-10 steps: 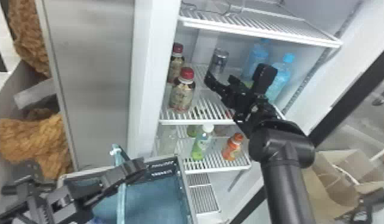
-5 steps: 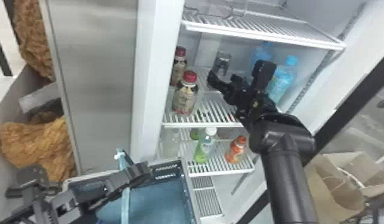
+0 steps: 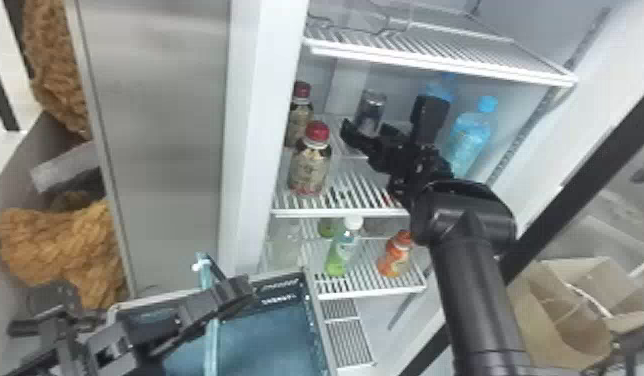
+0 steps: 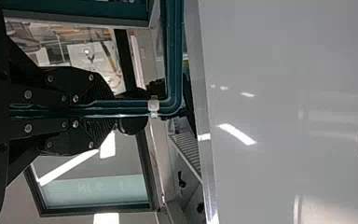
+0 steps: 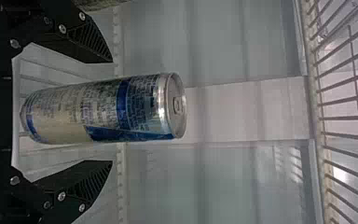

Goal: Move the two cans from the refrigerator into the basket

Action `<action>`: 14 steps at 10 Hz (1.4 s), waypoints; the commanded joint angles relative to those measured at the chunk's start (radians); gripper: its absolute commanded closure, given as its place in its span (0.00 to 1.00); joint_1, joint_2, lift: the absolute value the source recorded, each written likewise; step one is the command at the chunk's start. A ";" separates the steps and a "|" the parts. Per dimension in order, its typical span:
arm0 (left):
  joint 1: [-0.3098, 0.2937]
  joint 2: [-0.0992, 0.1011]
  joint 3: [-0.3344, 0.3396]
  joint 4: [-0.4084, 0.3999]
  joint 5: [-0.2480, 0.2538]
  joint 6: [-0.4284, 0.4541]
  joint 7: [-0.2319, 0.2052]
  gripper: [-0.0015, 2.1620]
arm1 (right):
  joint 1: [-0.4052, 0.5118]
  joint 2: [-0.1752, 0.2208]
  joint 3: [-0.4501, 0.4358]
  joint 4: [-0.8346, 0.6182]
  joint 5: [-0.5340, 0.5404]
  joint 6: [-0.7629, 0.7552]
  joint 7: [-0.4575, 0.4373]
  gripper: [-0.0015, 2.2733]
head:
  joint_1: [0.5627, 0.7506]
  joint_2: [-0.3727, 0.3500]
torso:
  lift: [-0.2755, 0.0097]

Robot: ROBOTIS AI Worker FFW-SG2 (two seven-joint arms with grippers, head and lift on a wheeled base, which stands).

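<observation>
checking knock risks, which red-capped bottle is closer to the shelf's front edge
The front bottle, lower in the head view; the rear bottle stands farther back.

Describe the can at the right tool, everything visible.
The can is slim, apparently metal: silvery and pale body, small print, blue band and patches, silver rim, pull tab on a lid that looks unopened. It stands upright on the white wire shelf, further back than the nearer red-capped bottle. The right tool's open fingers flank it, with a gap on each side; only the shelf appears to touch it.
</observation>
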 commanded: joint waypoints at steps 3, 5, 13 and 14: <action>-0.008 0.000 -0.003 0.003 0.000 -0.003 0.000 0.55 | -0.038 -0.004 0.014 0.058 0.008 0.000 0.000 0.13 | 0.45 0.08 | 0.86; -0.015 0.000 -0.013 0.010 0.004 -0.005 0.001 0.55 | -0.062 -0.007 0.024 0.082 0.018 -0.002 -0.005 0.13 | 0.44 0.09 | 0.86; -0.020 0.000 -0.017 0.018 0.006 -0.013 0.001 0.55 | -0.111 -0.024 0.052 0.171 0.048 -0.027 0.002 0.56 | 0.42 0.08 | 0.86; -0.020 0.000 -0.017 0.018 0.006 -0.013 0.001 0.55 | -0.104 -0.024 0.054 0.161 0.050 -0.029 0.002 0.56 | 0.41 0.09 | 0.86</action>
